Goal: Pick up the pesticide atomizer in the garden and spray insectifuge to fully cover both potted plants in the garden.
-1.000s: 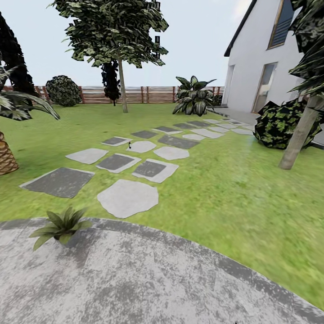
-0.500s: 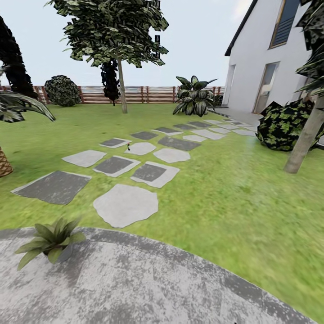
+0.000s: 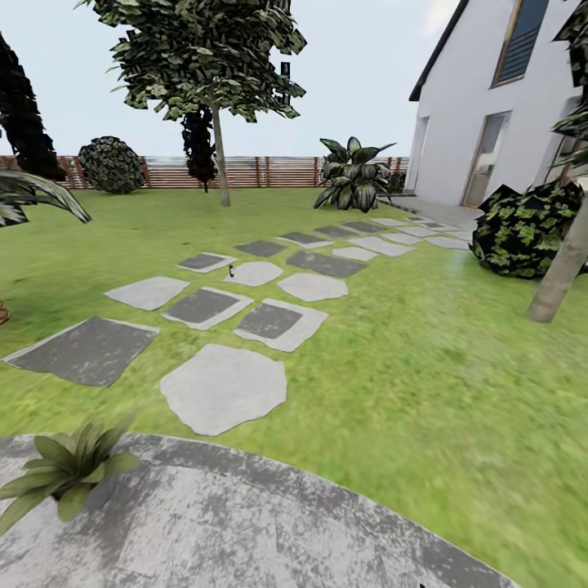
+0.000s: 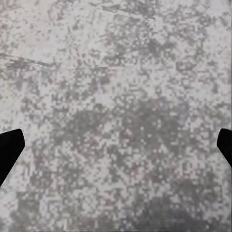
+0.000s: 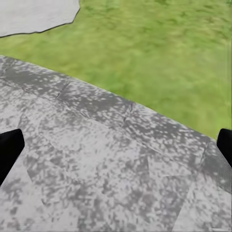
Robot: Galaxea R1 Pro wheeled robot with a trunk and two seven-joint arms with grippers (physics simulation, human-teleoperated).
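Ahead and a little to the left, the pesticide atomizer (image 3: 232,269) stood upright as a tiny slender dark-based shape at the near edge of a pale stepping stone (image 3: 254,272) well out on the lawn (image 3: 425,359), its long axis vertical, far beyond the reach of either arm. Both end effectors hung over the round speckled patio (image 3: 269,523): the left end effector (image 4: 116,150) looked straight down on bare paving, its two dark fingertips (image 4: 8,150) spread wide at the picture's edges with nothing between them, and the right end effector (image 5: 116,150) was likewise spread and empty, looking across the patio's curved rim toward grass and one large pale stone (image 5: 34,14). Because the bottle lay only slightly left of the centre line, I judged neither arm clearly nearer; the base would need to roll forward first. One potted plant (image 3: 61,474) sat on the patio's near left edge, close to the robot's left side, and a straight run toward the bottle would pass to its right. The path of grey stones led on toward a white house (image 3: 498,106); a larger broad-leaved plant (image 3: 351,175) stood far off near the slatted fence (image 3: 269,171), too distant for me to tell its pot. A dark bush (image 3: 527,229) and a slanted trunk (image 3: 559,269) stood well to the right, clear of the route.
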